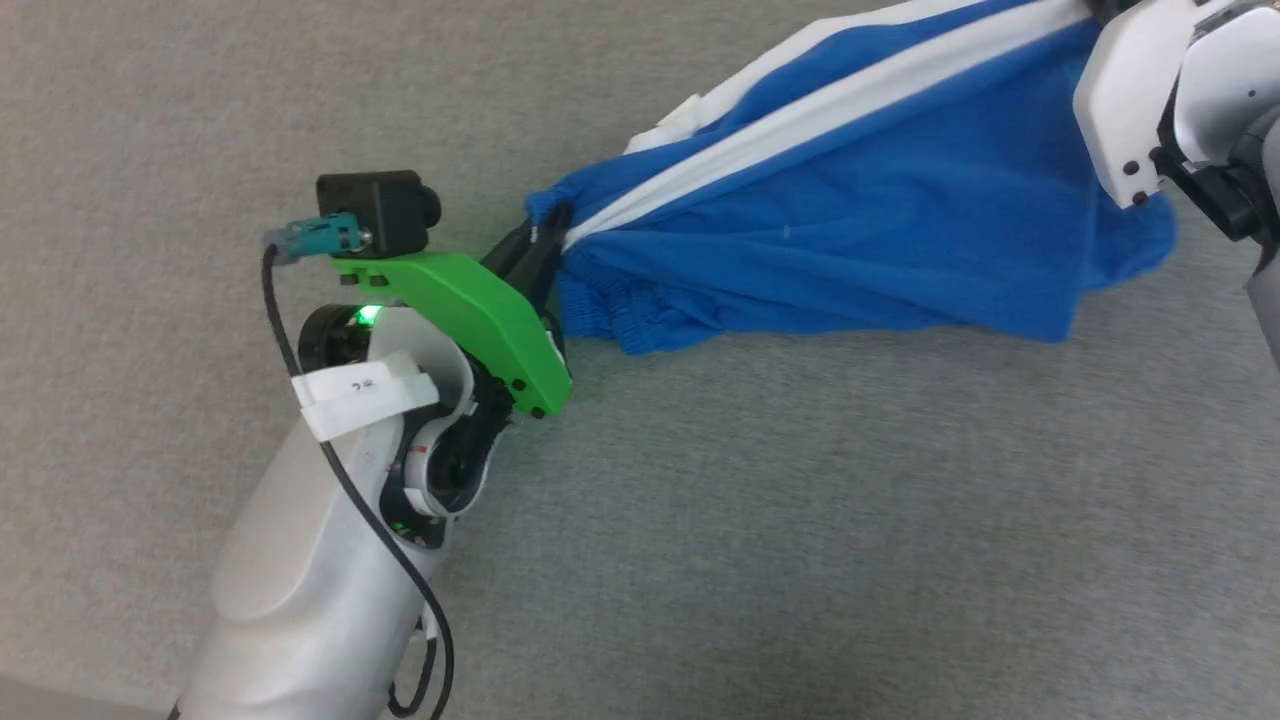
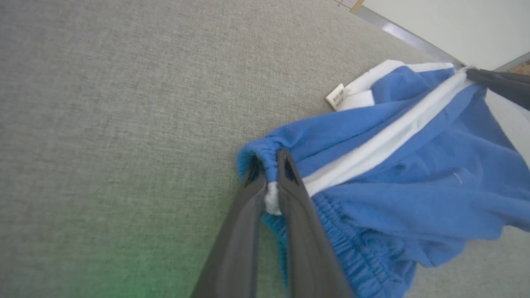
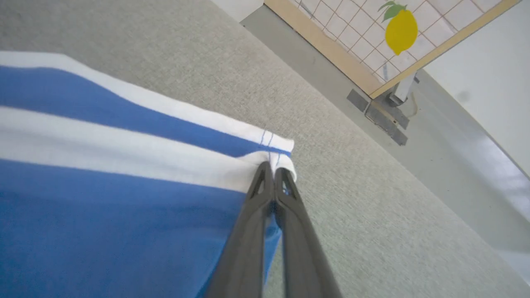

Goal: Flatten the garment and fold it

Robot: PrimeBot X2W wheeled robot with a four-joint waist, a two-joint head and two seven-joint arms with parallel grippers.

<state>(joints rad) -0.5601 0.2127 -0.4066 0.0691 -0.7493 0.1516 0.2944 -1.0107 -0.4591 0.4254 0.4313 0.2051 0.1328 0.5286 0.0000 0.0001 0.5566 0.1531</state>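
Observation:
The garment (image 1: 850,220) is a pair of royal-blue shorts with white stripes, stretched in the air between my two grippers above the grey surface. My left gripper (image 1: 540,255) is shut on the gathered waistband corner; in the left wrist view the fingers (image 2: 269,174) pinch blue and white fabric of the garment (image 2: 414,186). My right gripper (image 3: 271,169) is shut on the white-striped hem corner of the garment (image 3: 103,198). In the head view the right wrist (image 1: 1170,90) sits at the top right, its fingertips at or past the picture's top edge. A small white label (image 2: 336,97) hangs from the far side.
A grey fabric-covered surface (image 1: 800,550) spreads under everything. Its far edge (image 3: 372,103) meets a grey floor, with a tiled board bearing a lemon picture (image 3: 401,31) and a white wall beyond.

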